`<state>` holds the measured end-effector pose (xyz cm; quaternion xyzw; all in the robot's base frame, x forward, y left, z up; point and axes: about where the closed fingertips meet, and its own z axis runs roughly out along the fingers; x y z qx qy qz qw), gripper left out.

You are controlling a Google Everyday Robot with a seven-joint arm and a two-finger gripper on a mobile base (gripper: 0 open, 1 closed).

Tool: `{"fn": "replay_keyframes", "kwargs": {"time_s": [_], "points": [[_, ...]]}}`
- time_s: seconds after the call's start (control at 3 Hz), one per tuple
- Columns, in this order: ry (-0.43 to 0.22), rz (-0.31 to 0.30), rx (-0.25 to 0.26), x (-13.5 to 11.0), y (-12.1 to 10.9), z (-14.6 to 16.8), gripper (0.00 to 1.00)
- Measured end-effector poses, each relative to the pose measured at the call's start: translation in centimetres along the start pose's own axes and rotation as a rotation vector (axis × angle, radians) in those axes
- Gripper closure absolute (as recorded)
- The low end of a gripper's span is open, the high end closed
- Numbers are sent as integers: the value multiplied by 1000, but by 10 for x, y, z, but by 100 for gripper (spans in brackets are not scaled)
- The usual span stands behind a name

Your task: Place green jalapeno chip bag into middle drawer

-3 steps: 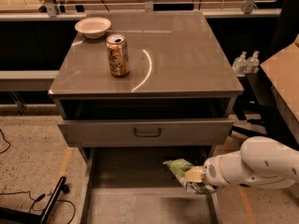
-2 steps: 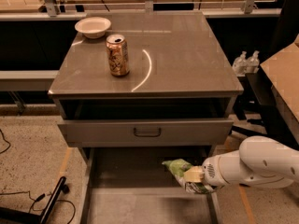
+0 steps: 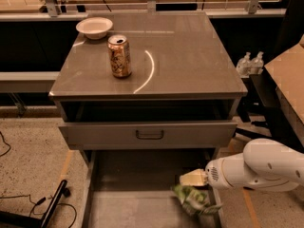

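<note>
The green jalapeno chip bag is falling crumpled into the pulled-out middle drawer, near its right wall. My gripper hovers just above the bag, at the end of the white arm that reaches in from the right. Its pale fingers hold nothing and the bag falls free of them. The drawer's grey floor stretches left of the bag between its two side walls.
Above it the drawer with the dark loop handle stands partly pulled out. On the cabinet top stand a gold soda can and a white bowl. Two small bottles are at the right. Cables lie on the floor at the left.
The bag has left the gripper and is dropping towards the drawer floor, slightly right of where it was held. The gripper has barely moved.
</note>
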<state>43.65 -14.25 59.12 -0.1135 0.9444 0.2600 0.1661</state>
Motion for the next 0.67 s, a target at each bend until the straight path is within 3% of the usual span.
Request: {"fn": "replay_keyframes", "kwargs": {"time_s": [0.33,0.67], "points": [[1,-2,-1,0,1,0,0],[1,-2,-1,0,1,0,0]]}}
